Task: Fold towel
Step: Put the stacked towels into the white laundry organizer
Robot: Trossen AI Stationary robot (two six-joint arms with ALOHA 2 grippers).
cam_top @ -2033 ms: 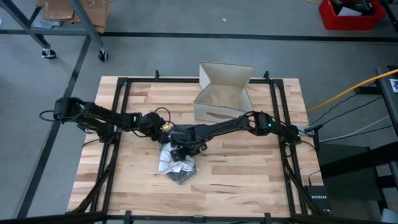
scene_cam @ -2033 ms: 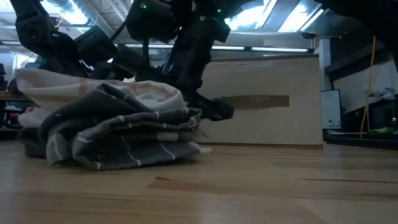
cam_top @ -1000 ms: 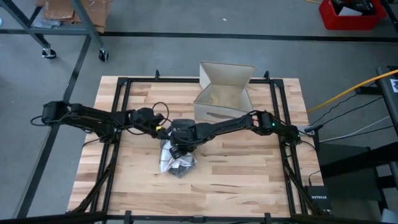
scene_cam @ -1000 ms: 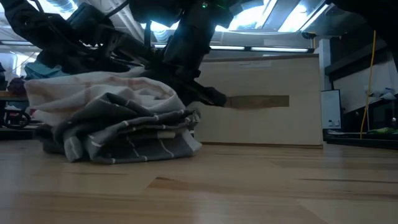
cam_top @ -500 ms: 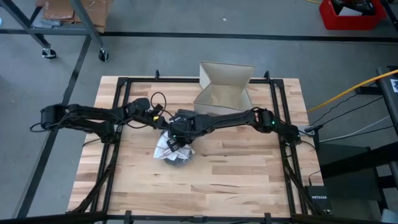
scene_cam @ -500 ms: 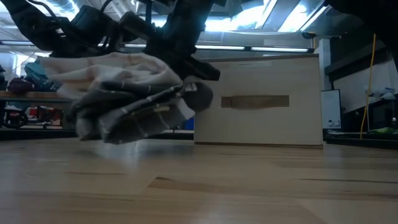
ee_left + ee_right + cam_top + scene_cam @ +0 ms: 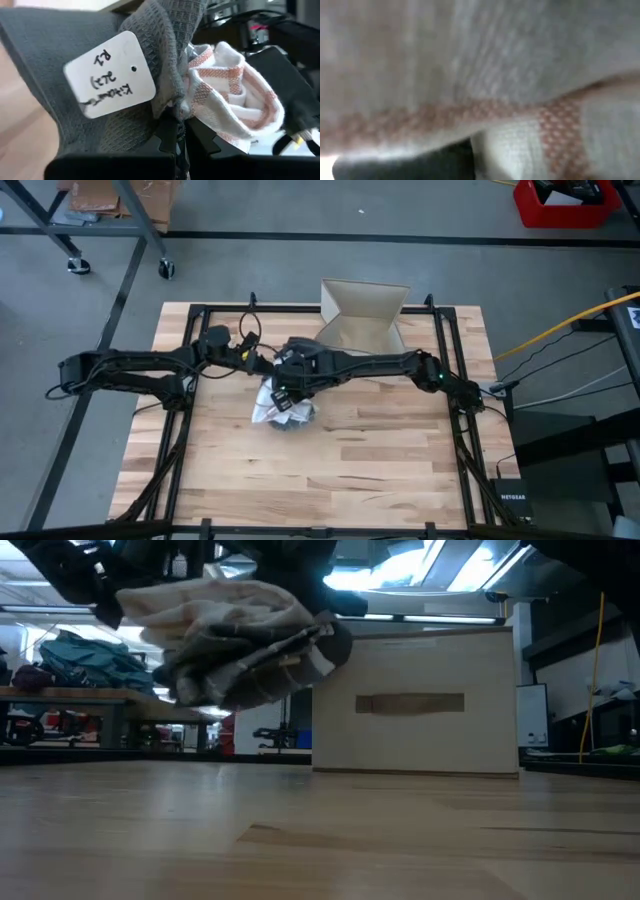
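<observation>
A crumpled bundle of towel cloth, grey with white stripes and white with orange-red stripes (image 7: 280, 406), hangs clear of the wooden table (image 7: 240, 650). A white paper tag (image 7: 111, 74) sits on its grey part. My left gripper (image 7: 262, 369) is shut on the bundle near its middle. My right gripper (image 7: 291, 383) is over the bundle's far right side, shut on it. Cloth fills the right wrist view (image 7: 495, 75). My left gripper pinches a bunched fold of several layers between its two fingers (image 7: 170, 142), where the grey cloth (image 7: 165, 107) meets the white and orange cloth (image 7: 220, 100). The bundle hangs slack, clear of the table. My right gripper holds the bundle's upper part from above. The cloth (image 7: 530, 135) hides the place of contact.
An open cardboard box (image 7: 360, 330) stands at the table's far edge, just behind the bundle; it also shows in the low view (image 7: 420, 700). Bare wood (image 7: 380, 460) lies toward the near edge. A black frame (image 7: 190, 340) runs round the table.
Both grippers have risen and gone toward the table's far edge together. The towel bundle, which lay on the table, is lifted clear of it and hangs crumpled between them.
</observation>
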